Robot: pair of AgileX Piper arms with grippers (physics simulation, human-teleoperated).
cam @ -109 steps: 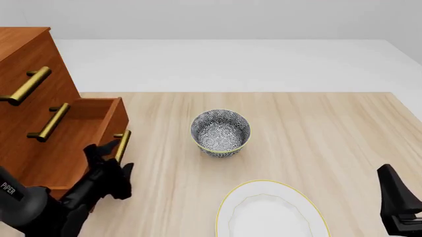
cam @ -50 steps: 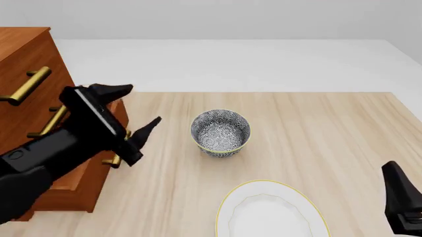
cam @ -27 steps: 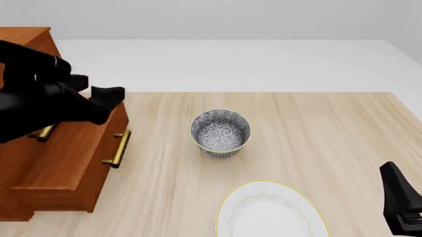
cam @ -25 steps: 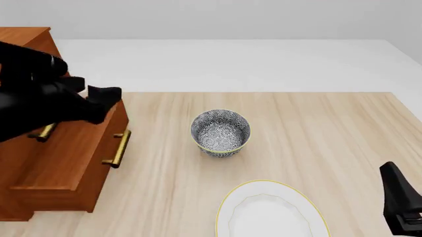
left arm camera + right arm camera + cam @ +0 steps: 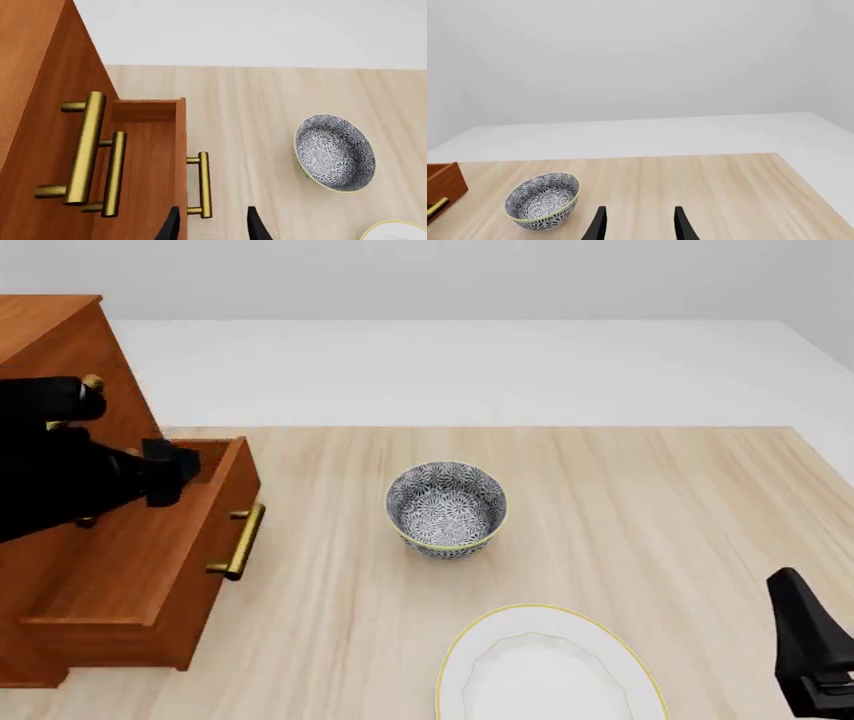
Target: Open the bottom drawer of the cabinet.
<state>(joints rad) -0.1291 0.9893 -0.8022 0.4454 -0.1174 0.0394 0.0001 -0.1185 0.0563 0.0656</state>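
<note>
A reddish-brown wooden cabinet (image 5: pixel 60 350) stands at the left edge of a pale wood-grain bench (image 5: pixel 641 510), its bottom drawer (image 5: pixel 127 570) pulled well out toward the bench's middle, the open box showing a plain wooden floor and side walls. The drawer's front carries one slim brass bar handle (image 5: pixel 242 540) on two short posts.

In the front view the left arm, a matte black mass, hangs over the drawer's rear and the cabinet face, hiding most of the two upper handles; its left end effector (image 5: pixel 212 229) cannot be made out there. The left wrist view supplies what is missing: two dark fingertips (image 5: pixel 171 227) stand apart with nothing between them, poised above the drawer's handle without touching it, and the two upper brass bars appear in full, round and polished.

Near the bench's middle sits a round bowl (image 5: pixel 447 508) with a dense blue-grey floral pattern and a yellow rim. A white scalloped plate (image 5: pixel 547 670) with a yellow edge lies at the near edge.

The right end effector (image 5: pixel 639 226) shows at the lower right edge of the front view and in its own wrist view, fingers spread and empty, well apart from the bowl.
</note>
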